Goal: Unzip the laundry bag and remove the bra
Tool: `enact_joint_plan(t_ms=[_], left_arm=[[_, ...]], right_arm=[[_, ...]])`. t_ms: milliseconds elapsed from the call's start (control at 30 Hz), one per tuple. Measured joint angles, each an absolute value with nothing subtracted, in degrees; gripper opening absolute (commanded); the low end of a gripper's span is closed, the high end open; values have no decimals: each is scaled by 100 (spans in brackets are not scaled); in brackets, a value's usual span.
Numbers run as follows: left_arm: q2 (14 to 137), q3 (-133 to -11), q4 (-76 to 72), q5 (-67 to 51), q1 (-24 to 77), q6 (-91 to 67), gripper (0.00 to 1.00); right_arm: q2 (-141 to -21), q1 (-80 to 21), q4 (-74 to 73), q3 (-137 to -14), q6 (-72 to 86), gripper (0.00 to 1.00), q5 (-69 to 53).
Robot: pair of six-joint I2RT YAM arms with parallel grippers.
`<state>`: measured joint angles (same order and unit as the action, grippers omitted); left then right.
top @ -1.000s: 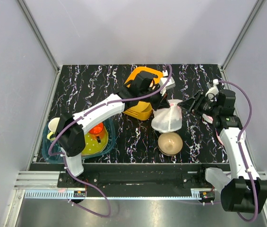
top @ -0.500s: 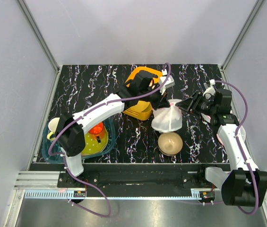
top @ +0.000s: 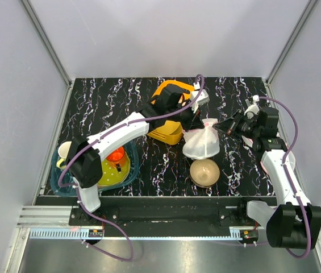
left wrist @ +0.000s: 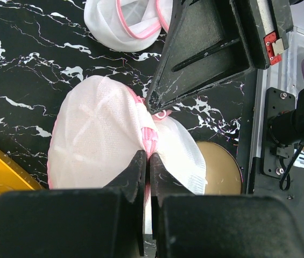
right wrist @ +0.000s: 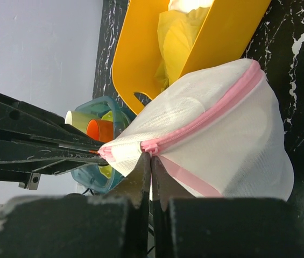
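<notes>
The laundry bag point(top: 200, 143) is a white mesh bag with pink zip trim, pulled up into a peak between both grippers, its base resting on the table. My left gripper point(top: 197, 121) is shut on the pink trim at the bag's top point(left wrist: 147, 156). My right gripper point(top: 221, 126) is shut on the zip pull at the end of the pink zip point(right wrist: 150, 157). The zip point(right wrist: 205, 121) looks closed along its visible length. The bag fills both wrist views point(left wrist: 98, 140) point(right wrist: 232, 140). The bra is hidden; no dark fabric shows through the mesh.
A tan bowl point(top: 204, 172) sits just in front of the bag. A yellow bin point(top: 170, 135) stands behind and left of it. A teal basin point(top: 63, 170) with cups is at the near left. Flat pink-rimmed white discs point(left wrist: 125, 21) lie to the right of the bag.
My right gripper has closed at the bag's top and now pinches the zip pull. My left gripper has kept its hold, and the bag's peak stands about as high as before.
</notes>
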<state>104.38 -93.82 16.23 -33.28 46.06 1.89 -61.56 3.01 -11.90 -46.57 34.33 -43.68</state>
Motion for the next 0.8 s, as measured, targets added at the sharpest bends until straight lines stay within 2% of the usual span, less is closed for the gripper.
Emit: enact_joint_plan(t_ms=[133,367,533,600,633,667,767,800], left_arm=[[10438,-9358,1584,-3347,4567,174,0],[10436,-9284,1527,-3413,4436,167,0],[10630,-9465,1457,-3454,4423,154,0],[10954,-9791,1402,-3450,4418,82,25],[11161,-9979,1343,-3446,4416,21,41],[11410,-10226,1330,-3452,4416,-75,63],[12130,-11113,1693,-3470,4399,-189,75],[12344,-11365,1761,-3446,4383,-211,83]], right_arm=[[-6073,298,-1321,-4659,3363,0,-4110],[-5693,563,-2112,-4659,3173,0,-2733],[-5673,773,-2215,-4635,3288,0,-2530],[-5647,742,-2224,-4626,3345,0,-2488],[-5616,729,-2233,-4626,3367,0,-2449],[-5568,722,-2244,-4626,3380,0,-2438],[-5374,709,-2316,-4626,3398,0,-2394],[-5306,709,-2340,-4626,3402,0,-2379]])
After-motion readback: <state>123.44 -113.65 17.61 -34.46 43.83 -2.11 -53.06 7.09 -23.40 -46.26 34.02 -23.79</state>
